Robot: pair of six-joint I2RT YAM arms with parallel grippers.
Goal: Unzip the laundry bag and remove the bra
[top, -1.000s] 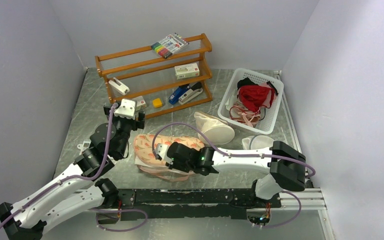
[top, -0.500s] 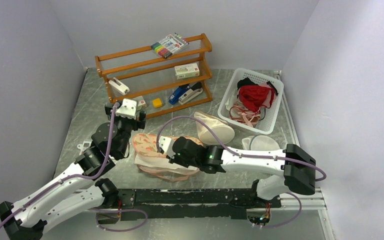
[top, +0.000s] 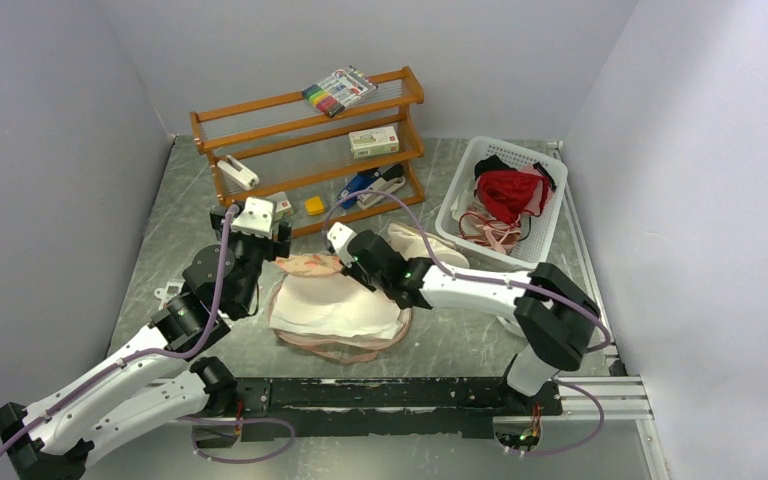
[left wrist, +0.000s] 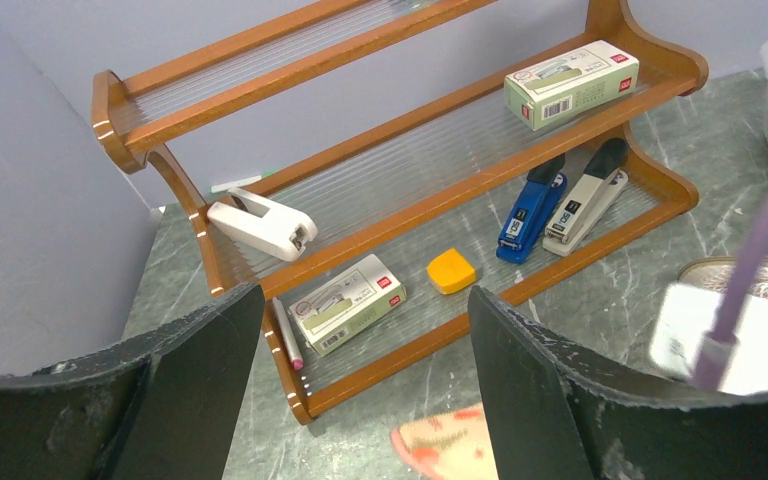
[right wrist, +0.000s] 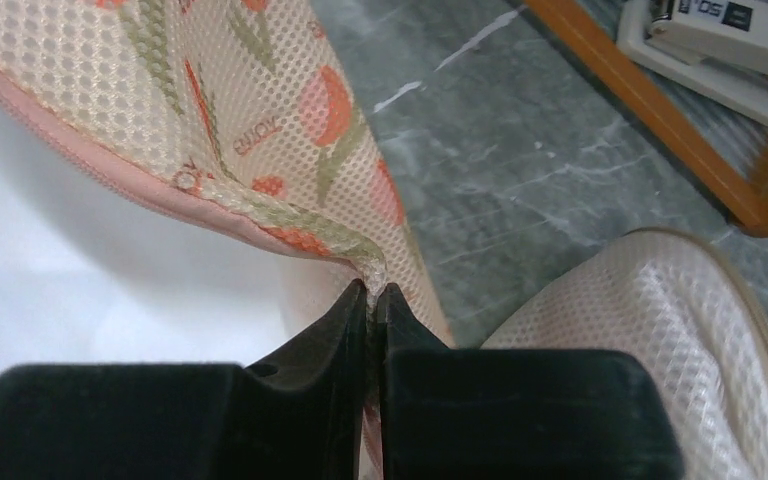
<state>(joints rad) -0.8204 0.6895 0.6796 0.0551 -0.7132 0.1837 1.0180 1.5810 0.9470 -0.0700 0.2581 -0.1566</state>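
Item: laundry bag point(top: 345, 350), centre of table point(top: 160, 225), long axis left to right, floral flap raised at its far edge, white bra point(top: 335, 305) exposed inside. Your right gripper point(right wrist: 372, 300): fingers pressed together, pinching the flap's zip seam, a detail only its wrist view shows. Your left gripper point(left wrist: 365, 300): spread wide, holding nothing, beside the bag's left end. Margins: shelf point(top: 310, 150) behind, cream cone point(top: 430, 262) just right, bare table on the near side
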